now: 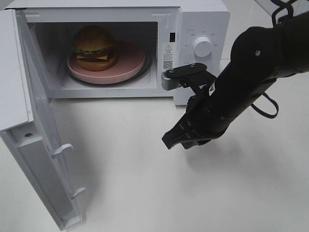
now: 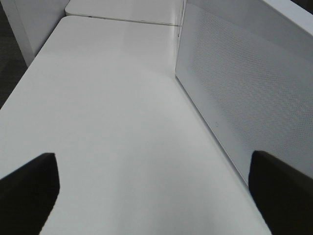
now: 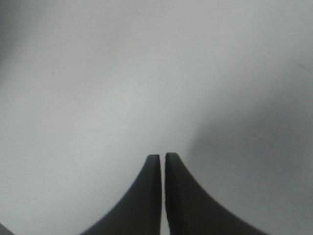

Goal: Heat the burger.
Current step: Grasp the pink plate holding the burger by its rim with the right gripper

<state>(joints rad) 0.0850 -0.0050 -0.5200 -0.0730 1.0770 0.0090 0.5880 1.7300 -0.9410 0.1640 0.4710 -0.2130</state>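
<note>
The burger [image 1: 94,47] sits on a pink plate [image 1: 131,63] inside the open white microwave [image 1: 205,19], toward the left of the cavity. My right gripper [image 1: 169,141] hangs over the white table in front of the microwave's control panel, pointing down and to the left, well clear of the burger. In the right wrist view the right gripper [image 3: 162,155] is shut with nothing between its fingers. My left gripper [image 2: 151,161] shows only in its wrist view, with its fingers wide apart and nothing held, beside a perforated white panel [image 2: 244,83]. The left arm is out of the exterior high view.
The microwave door [image 1: 34,111] stands swung out to the left, reaching toward the table's front edge. A round dial [image 1: 202,47] is on the control panel at the right. Bare white table [image 1: 135,183] lies in front of the microwave.
</note>
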